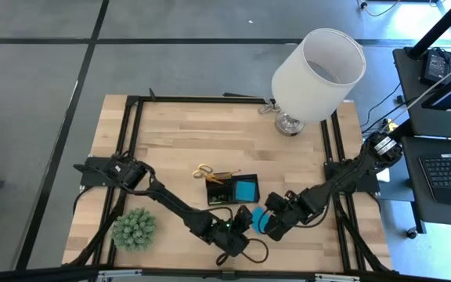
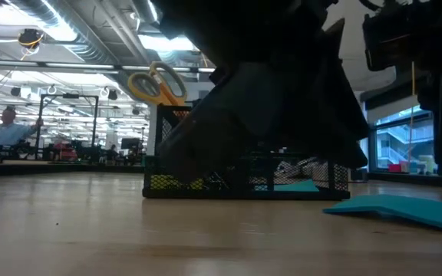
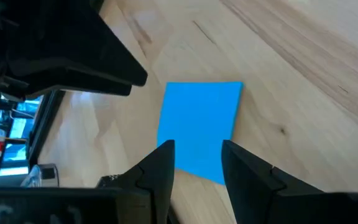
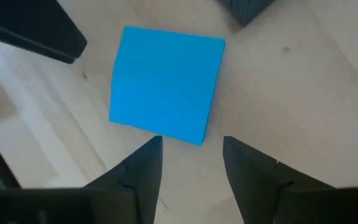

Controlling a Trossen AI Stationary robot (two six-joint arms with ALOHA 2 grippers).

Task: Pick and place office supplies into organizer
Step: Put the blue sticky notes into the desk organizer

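A bright blue square pad (image 1: pixel 258 220) lies flat on the wooden table near its front edge, just in front of the black organizer (image 1: pixel 224 190). My left gripper (image 1: pixel 241 232) stands open at the pad's left. In the left wrist view its fingers (image 3: pixel 197 165) hover on either side of the pad's (image 3: pixel 201 124) near edge. My right gripper (image 1: pixel 276 224) is open at the pad's right, and its fingers (image 4: pixel 191 155) stop short of the pad (image 4: pixel 166 84). Yellow-handled scissors (image 1: pixel 204 172) stick up out of the organizer (image 2: pixel 244 176). A second blue pad (image 1: pixel 246 189) sits inside it.
A big white lamp (image 1: pixel 315 74) stands at the table's far right. A green spiky plant ball (image 1: pixel 134 229) sits at the near left. Bare wood (image 1: pixel 202 133) stretches behind the organizer. Both arms crowd the front edge around the pad.
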